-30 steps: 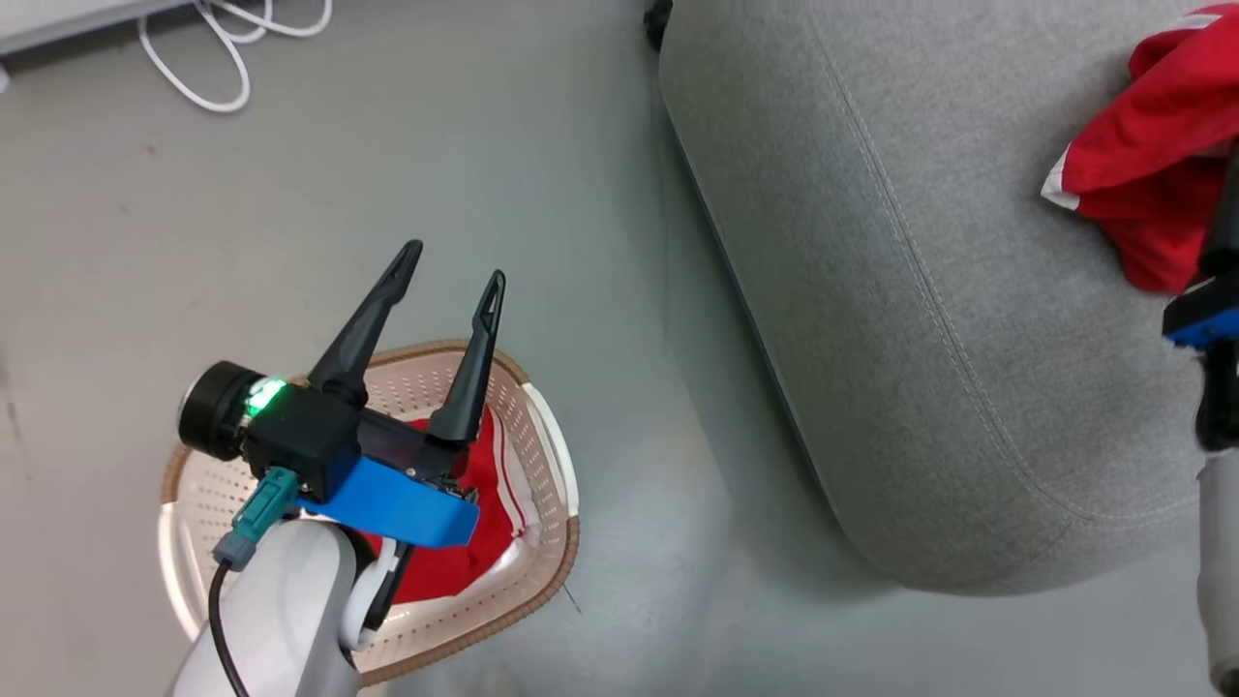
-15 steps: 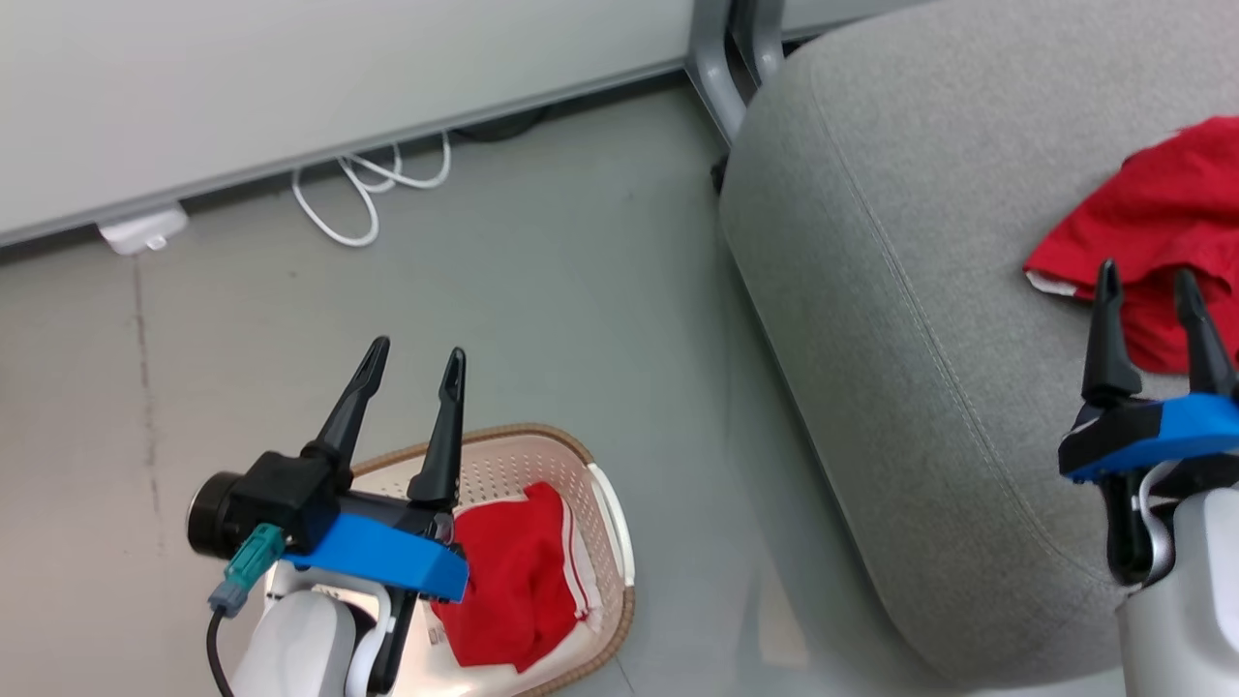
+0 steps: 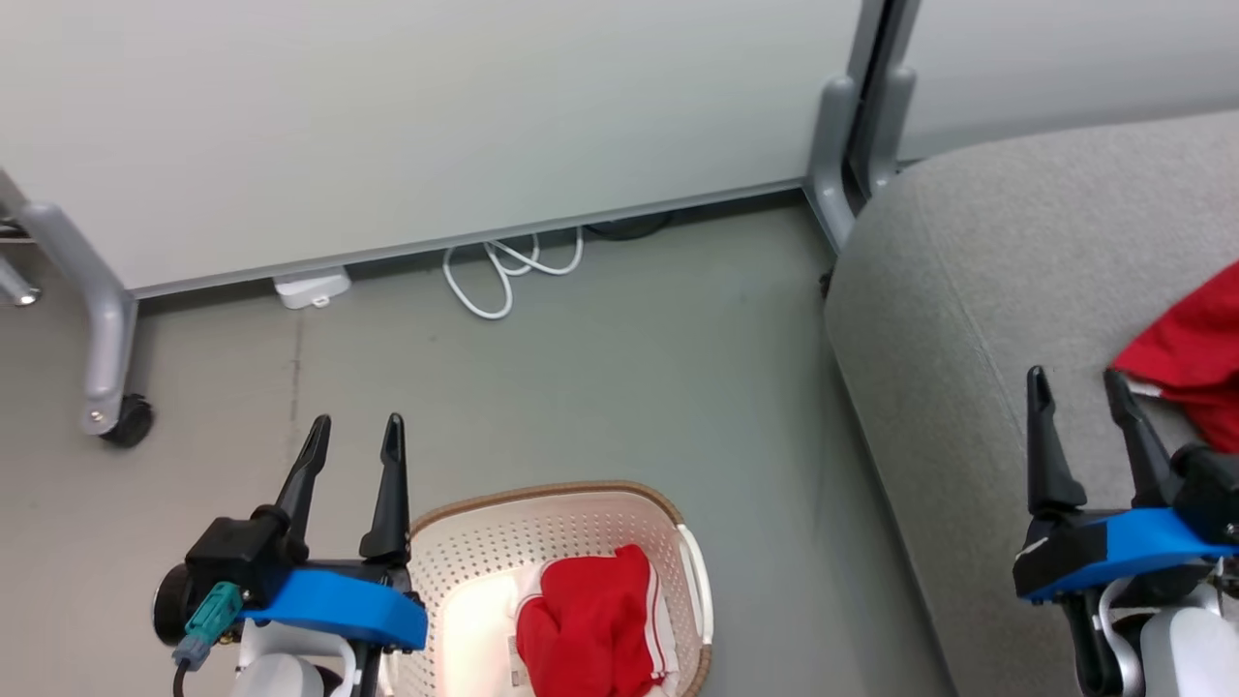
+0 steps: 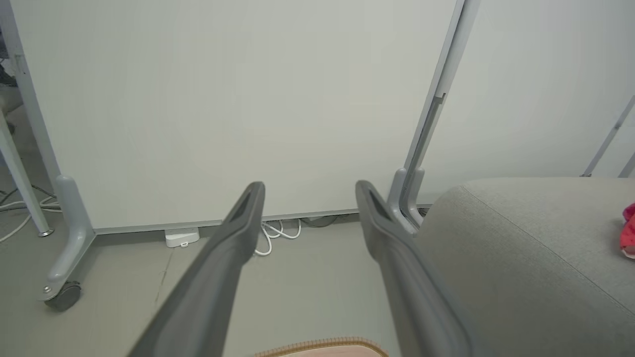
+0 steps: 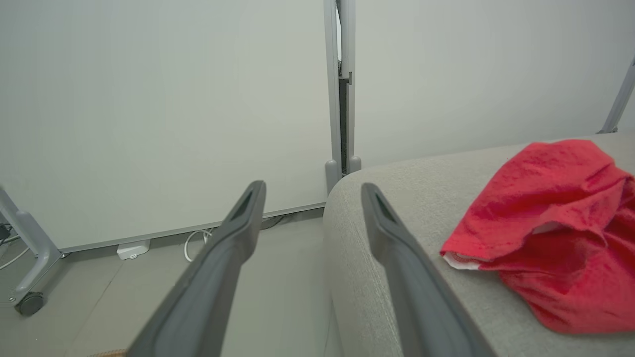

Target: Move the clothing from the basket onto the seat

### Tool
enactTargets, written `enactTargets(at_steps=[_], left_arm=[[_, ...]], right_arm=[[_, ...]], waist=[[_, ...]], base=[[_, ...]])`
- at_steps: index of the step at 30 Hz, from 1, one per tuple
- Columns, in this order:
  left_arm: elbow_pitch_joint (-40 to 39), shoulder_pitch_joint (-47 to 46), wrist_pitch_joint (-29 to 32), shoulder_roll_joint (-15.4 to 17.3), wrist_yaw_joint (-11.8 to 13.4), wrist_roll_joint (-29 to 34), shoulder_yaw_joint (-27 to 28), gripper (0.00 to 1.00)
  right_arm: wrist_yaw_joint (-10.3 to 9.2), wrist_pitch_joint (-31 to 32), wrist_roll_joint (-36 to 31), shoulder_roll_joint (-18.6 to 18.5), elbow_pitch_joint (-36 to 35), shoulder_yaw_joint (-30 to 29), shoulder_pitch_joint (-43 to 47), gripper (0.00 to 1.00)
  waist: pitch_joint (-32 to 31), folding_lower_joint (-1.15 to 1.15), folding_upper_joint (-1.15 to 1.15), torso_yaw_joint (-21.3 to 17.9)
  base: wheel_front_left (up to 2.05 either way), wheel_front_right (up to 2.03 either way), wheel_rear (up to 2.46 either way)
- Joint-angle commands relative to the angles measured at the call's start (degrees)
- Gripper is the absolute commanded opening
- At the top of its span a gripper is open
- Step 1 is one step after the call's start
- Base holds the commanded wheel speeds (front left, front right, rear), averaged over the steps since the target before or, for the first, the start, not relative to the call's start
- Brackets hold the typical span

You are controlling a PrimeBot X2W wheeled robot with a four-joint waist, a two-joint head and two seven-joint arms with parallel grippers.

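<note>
**Between both pairs of fingers, nothing held: one garment on the seat, one in the basket**

Between the left fingers (image 3: 389, 494) lies only bare air. They stand spread apart and grip nothing. Just to their right, and a little nearer the robot, sits the basket (image 3: 542, 489), whose brown rim shows at the bottom edge of the left wrist view, between the two fingers. Inside the basket, bunched toward the side away from the left fingers, lies a second red garment (image 3: 586, 629) with white stripes along one edge. Under and ahead of these fingers is the grey floor (image 3: 629, 387). Farther ahead a looped white cable (image 3: 503, 276) lies at the foot of a pale wall panel (image 3: 436, 116), and off to the left a caster (image 3: 126, 421) carries a grey leg.

The right fingers (image 3: 1045, 455) are likewise parted and empty, poised over the near edge of the seat (image 3: 968, 319). Just to their right, close beside the right-hand fingertip, a red garment (image 3: 1191, 348) lies crumpled on the grey cushion with a white hem facing the fingers. Ahead of them the seat's rounded corner meets a grey upright post (image 3: 852, 145) between two panels.
</note>
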Motion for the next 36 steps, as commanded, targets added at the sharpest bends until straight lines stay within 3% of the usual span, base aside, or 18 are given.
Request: enactTargets(at_steps=[1, 15, 36], left_arm=[[0.3, 0.9, -0.2, -0.2, -0.1, 0.3, 0.9, 1.00], [2.5, 2.8, -0.2, -0.5, -0.1, 0.7, 4.3, 1.00], [2.8, 2.9, -0.2, -0.7, -0.1, 0.8, 3.9, 1.00]], right_arm=[[0.01, 0.3, 0.5, 0.3, -1.0, 0.6, 1.6, 1.00], [0.01, 1.1, 1.8, 0.5, -1.6, 4.6, 5.2, 1.00], [0.01, 2.1, 2.6, 0.5, -1.1, 6.7, 5.3, 1.00]], waist=[[-1.7, 0.01, 0.00, 2.1], [-3.4, 0.01, 0.00, 7.4], [-2.9, 0.01, 0.00, 7.6]], base=[[0.00, 0.00, 0.00], [0.00, 0.00, 0.00], [0.00, 0.00, 0.00]])
